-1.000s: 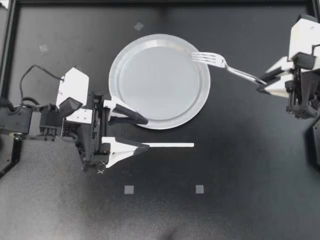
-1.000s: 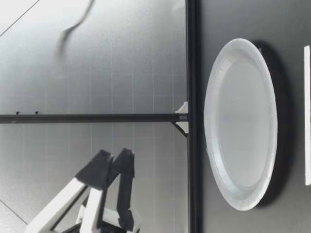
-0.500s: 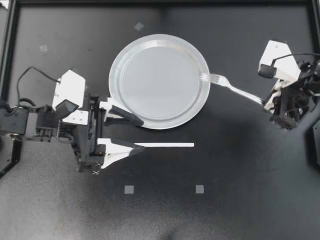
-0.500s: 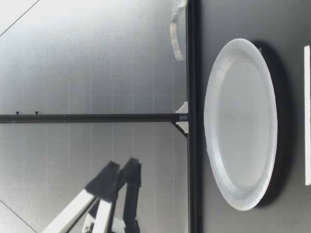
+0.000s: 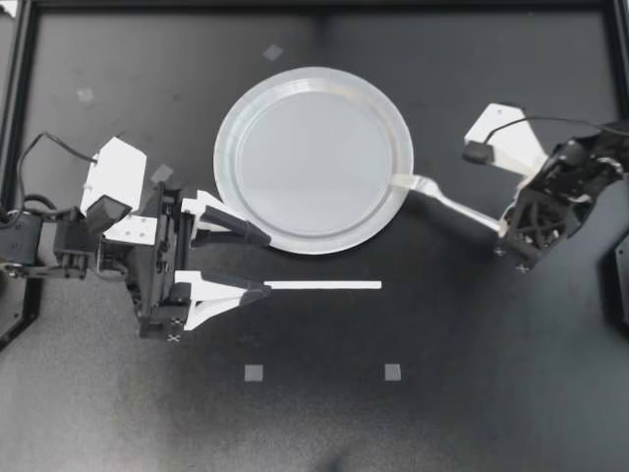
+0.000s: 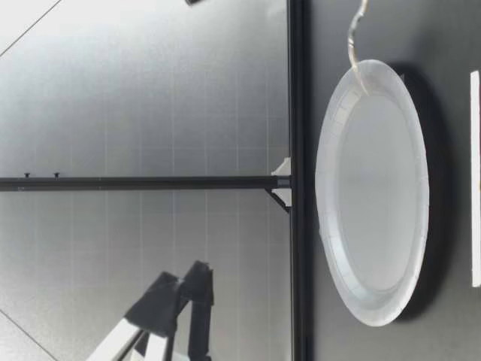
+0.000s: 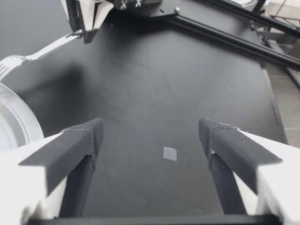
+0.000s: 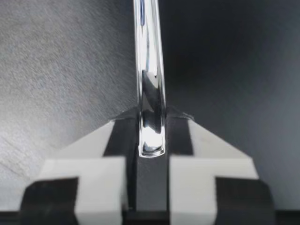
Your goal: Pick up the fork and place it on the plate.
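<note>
A white paper plate (image 5: 314, 157) lies in the middle of the table. My right gripper (image 5: 505, 230) is shut on the handle end of a metal fork (image 5: 447, 202), to the right of the plate. The fork's tines lie at the plate's right rim. In the right wrist view the fork handle (image 8: 148, 70) runs straight out from between the shut fingers of my right gripper (image 8: 150, 136). In the low view the fork (image 6: 355, 34) slants down onto the edge of the plate (image 6: 372, 188). My left gripper (image 5: 254, 261) stands open and holds nothing, at the plate's lower left.
A thin white strip (image 5: 324, 285) lies flat on the table just ahead of my left gripper's lower finger. Two small grey tape squares (image 5: 254, 373) (image 5: 392, 372) mark the table's front. A black frame rail (image 5: 314, 5) borders the table.
My right arm has swung the fork down along the plate's right side, from high over its upper right rim to low at its right rim. My left arm has drawn back a little leftward.
</note>
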`<state>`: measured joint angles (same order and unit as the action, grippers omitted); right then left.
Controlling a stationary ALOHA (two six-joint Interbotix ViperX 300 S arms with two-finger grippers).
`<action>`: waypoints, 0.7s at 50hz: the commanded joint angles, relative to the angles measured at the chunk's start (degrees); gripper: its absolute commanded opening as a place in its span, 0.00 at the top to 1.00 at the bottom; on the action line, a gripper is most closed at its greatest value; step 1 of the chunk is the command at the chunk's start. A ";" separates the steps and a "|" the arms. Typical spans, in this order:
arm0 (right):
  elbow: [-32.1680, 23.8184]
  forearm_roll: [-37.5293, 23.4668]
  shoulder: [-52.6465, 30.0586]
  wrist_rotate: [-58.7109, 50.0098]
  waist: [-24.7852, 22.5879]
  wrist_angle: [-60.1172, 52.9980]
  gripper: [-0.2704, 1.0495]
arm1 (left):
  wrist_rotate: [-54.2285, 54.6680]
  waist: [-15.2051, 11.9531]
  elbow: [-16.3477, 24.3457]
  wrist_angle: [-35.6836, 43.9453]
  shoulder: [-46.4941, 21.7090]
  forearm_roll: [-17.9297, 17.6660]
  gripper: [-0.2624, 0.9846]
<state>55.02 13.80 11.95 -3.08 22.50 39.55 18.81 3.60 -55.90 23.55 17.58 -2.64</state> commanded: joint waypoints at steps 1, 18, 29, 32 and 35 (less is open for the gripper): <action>-2.20 0.09 -0.70 0.00 -0.62 -0.44 0.76 | -0.18 0.09 0.53 0.62 0.70 0.09 0.22; -2.72 0.18 -3.25 -2.20 -0.70 1.14 0.75 | -0.35 0.00 -0.26 0.62 0.62 0.09 0.22; -3.43 0.18 -3.78 -2.29 -0.70 1.32 0.63 | -0.18 0.09 -1.14 0.97 0.70 0.09 0.22; -3.43 0.26 -3.96 -2.29 -0.70 1.32 0.57 | -0.09 0.09 -1.41 1.14 0.79 0.09 0.22; -3.52 0.35 -4.22 -2.55 -0.70 1.32 0.50 | -0.09 0.09 -1.76 1.49 0.88 0.09 0.22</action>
<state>52.73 13.97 7.56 -5.54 22.06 40.78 18.63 3.60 -57.92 24.17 17.58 -2.72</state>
